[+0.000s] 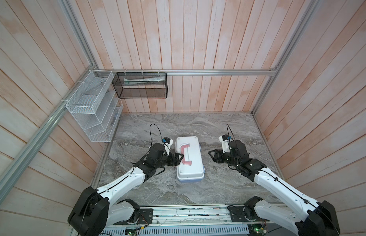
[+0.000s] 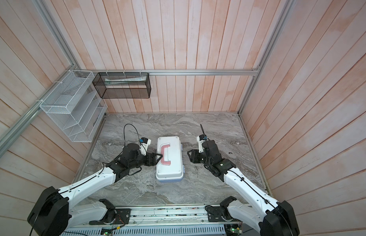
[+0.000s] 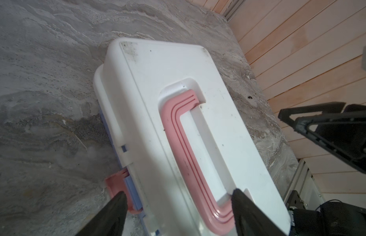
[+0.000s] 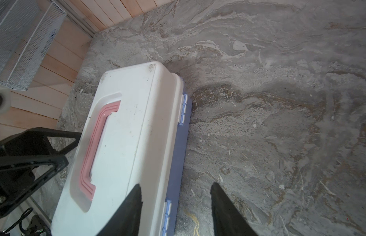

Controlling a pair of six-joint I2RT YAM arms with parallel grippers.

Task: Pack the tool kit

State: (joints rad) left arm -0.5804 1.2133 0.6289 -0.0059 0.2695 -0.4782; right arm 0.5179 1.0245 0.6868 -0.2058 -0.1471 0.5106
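The tool kit [image 1: 191, 165] [image 2: 170, 163] lies on the grey marble table [image 1: 229, 179] with its white lid down and the pink-red handle [image 3: 178, 130] folded flat on top. Its light blue base [image 4: 179, 155] shows along the hinge side. My left gripper [image 1: 179, 159] [image 3: 179, 193] is open at the box's left side. One finger is beside the pink latch [image 3: 114, 183] and the other is over the handle's corner. My right gripper [image 1: 211, 156] [image 4: 176, 185] stands open just right of the box, apart from it, holding nothing.
A white wire basket [image 1: 92, 106] hangs on the left wall. A black mesh basket [image 1: 141, 85] with a white item in it hangs on the back rail. Wooden walls close three sides, and a metal rail [image 1: 188, 214] runs along the table's front.
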